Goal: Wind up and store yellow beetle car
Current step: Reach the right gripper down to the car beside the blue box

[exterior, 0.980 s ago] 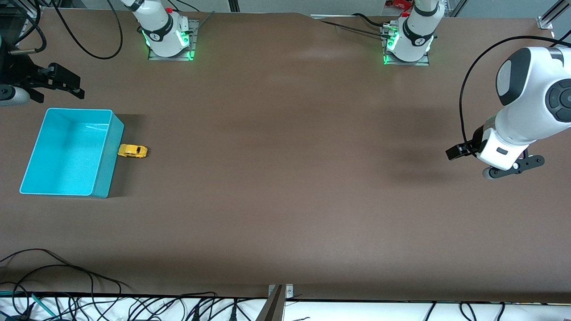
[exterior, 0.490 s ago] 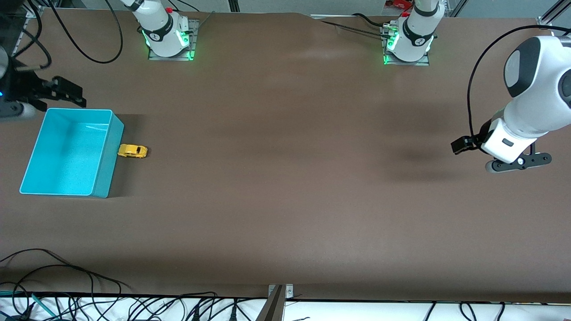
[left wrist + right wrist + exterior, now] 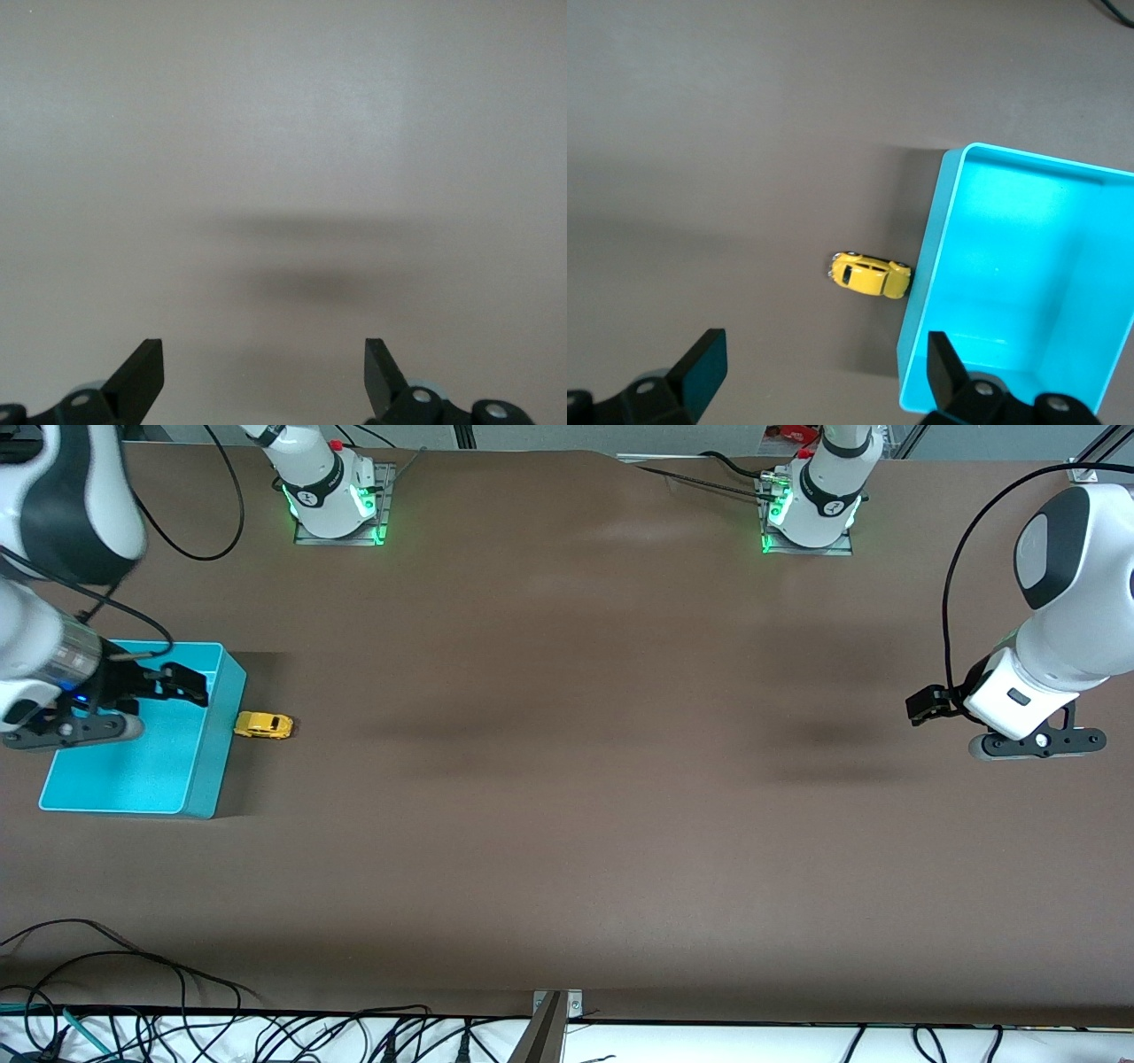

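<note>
The glossy turquoise bin (image 3: 142, 779) is sitting near the right arm's table end, the rounded yellow beetle car (image 3: 263, 725) touching its outer wall. Over the bin, the right gripper (image 3: 177, 685) is hovering wide open, empty. The left gripper (image 3: 926, 707) is waiting over bare brown matte tabletop (image 3: 567, 779), jaws spread, empty.

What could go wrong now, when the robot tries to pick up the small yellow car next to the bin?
1. The yellow beetle car sits right against the wall of the turquoise bin, so a finger of the right gripper, now open over the bin, may strike that wall or push the car away.
2. The car is tiny, so the grasp could slip.
3. The left gripper waits open at the left arm's end of the table, so a handover would take a long reach.
</note>
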`<state>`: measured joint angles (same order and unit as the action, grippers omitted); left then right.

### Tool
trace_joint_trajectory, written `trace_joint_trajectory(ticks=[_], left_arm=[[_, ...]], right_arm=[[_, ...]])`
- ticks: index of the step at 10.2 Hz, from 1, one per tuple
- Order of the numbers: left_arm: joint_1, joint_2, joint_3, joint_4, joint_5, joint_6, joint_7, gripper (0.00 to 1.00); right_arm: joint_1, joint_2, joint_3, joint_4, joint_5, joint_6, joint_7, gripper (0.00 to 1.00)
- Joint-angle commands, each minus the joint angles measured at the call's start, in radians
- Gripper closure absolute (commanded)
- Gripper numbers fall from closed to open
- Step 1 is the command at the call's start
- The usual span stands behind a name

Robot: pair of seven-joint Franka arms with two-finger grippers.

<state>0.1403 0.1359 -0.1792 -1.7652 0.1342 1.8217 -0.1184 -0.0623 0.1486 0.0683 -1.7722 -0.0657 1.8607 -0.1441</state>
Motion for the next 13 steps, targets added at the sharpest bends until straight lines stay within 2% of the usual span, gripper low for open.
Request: trace_joint_trajectory(ticks=[1,4,6,9,13], left_arm=[[0.009,-0.016,0.001,0.006,-0.022,-0.024,0.04,0.0],[0.012,-0.016,0.001,0.006,-0.022,-0.044,0.046,0.0],[0.012,-0.016,0.001,0.006,-0.022,-0.044,0.048,0.0],[0.013,-0.016,0.001,0.006,-0.022,-0.044,0.048,0.0],[0.012,-0.016,0.001,0.004,-0.022,-0.044,0.048,0.0]], right_arm=[[-0.008,-0.067,-0.004,-0.197,-0.023,0.179,-0.076,0.0],[-0.03,-0.067,-0.002,-0.33,-0.023,0.308,-0.219,0.0],[-0.037,-0.067,-0.002,-0.392,-0.023,0.376,-0.407,0.0],[-0.057,-0.052,-0.002,-0.406,-0.017,0.397,-0.769,0.0],[-0.077,-0.031,0.001,-0.444,-0.002,0.426,-1.057,0.0]])
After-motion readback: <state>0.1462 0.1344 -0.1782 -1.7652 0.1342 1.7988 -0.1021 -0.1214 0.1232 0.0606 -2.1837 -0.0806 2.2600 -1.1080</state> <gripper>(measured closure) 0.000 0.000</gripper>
